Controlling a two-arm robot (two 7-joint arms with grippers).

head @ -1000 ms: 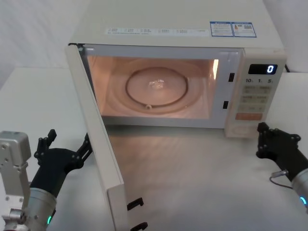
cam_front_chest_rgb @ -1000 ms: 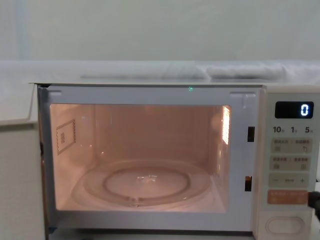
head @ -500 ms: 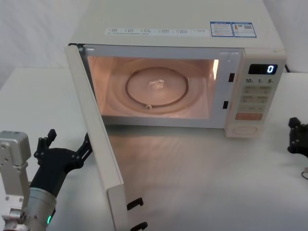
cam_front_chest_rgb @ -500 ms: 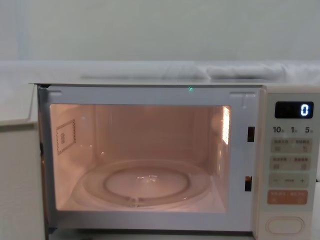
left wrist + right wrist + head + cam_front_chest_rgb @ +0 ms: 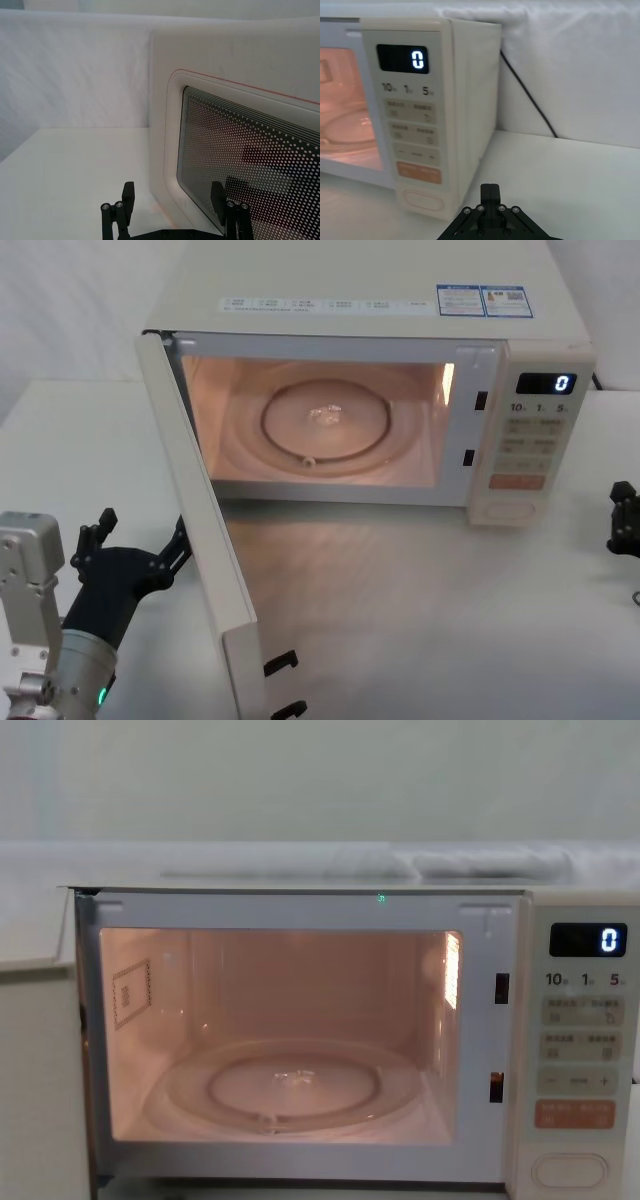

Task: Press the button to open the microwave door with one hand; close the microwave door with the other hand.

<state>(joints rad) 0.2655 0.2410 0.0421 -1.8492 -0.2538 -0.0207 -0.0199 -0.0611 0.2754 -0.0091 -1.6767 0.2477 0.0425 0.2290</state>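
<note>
On the white tabletop [image 5: 420, 610], the cream-white boxy microwave [image 5: 380, 300] is sitting with its lit cavity exposed and the round glass turntable [image 5: 325, 420] showing inside. The wide cream microwave door with the dark dotted window and thin pink outline [image 5: 235, 150] is standing swung out on its left hinge, roughly square to the oven front, its edge pointing toward the robot.

The black left gripper [image 5: 135, 555] is waiting just outside the open door, on the door's outer face. In the left wrist view its fingers [image 5: 128, 197] are spread wide and are gripping nothing, with the far finger lying close against the window; contact cannot be confirmed.

The black right gripper [image 5: 625, 520] is sitting at the table's right edge, well apart from the narrow control panel with the black digital display [image 5: 545, 383]. Its fingers are appearing drawn together and empty in the right wrist view.

Judgement: the opening step is reading as complete, and the closing step is now in hand. The next move is calling for the left gripper to push the outer face rightward along the hinge arc until the latch hooks [image 5: 282, 664] seat.
</note>
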